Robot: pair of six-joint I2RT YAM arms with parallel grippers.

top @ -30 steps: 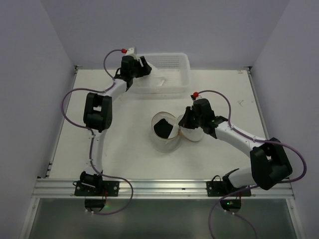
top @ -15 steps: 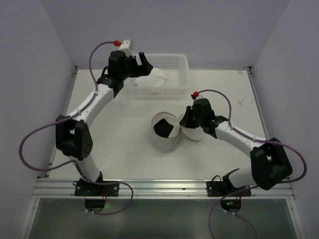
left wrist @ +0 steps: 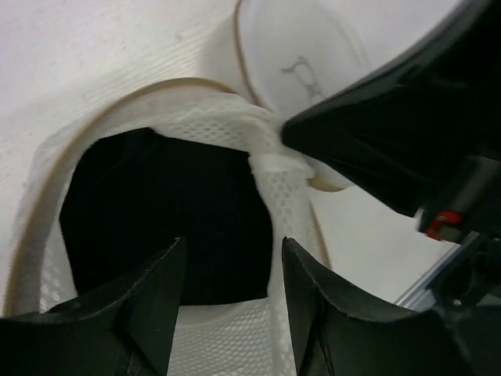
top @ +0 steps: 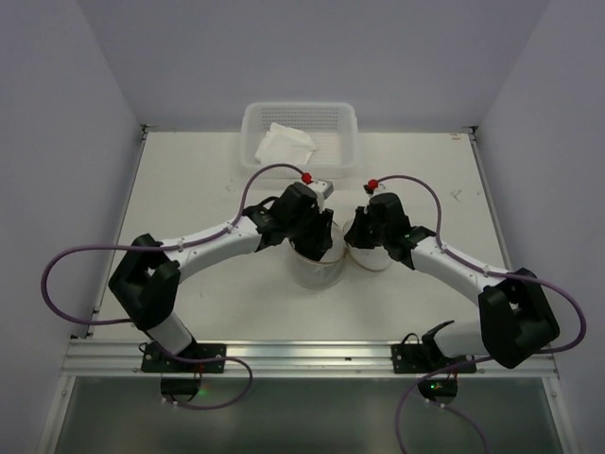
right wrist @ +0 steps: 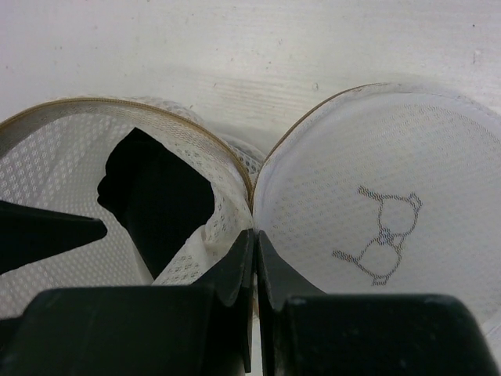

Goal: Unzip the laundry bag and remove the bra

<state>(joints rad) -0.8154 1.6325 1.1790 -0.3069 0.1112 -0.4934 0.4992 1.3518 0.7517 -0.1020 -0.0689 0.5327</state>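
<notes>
Top, left-wrist and right-wrist views of the work area. The laundry bag (top: 317, 272) stands on the desk (top: 189, 189) between the two arms, near the desk's middle. It is unzipped. Its round lid (top: 367, 257) is folded out to the right and lies just beside the drum-shaped body, joined to it at one edge.

The left gripper (top: 317, 241) hangs directly over the bag's open mouth and hides most of the opening in the top view. In the left-wrist view its fingers (left wrist: 149, 305) stand apart, one to each side of the opening, and touch nothing. The bra (left wrist: 156, 211), a black mass, lies inside the mesh wall (left wrist: 274, 180) just below and between the fingertips.

The right gripper (top: 357, 232) sits at the bag's right side. In the right-wrist view its fingers (right wrist: 235, 274) are pressed nearly together, pinching the mesh where the body rim meets the lid. The body with the bra (right wrist: 156, 200) lies to the left of the pinch. The lid face, with its small printed bra icon (right wrist: 381, 239), lies to the right.

At the far edge of the desk stands a white perforated basket (top: 342, 118), well apart from the bag, with a white cloth (top: 285, 144) in it.
</notes>
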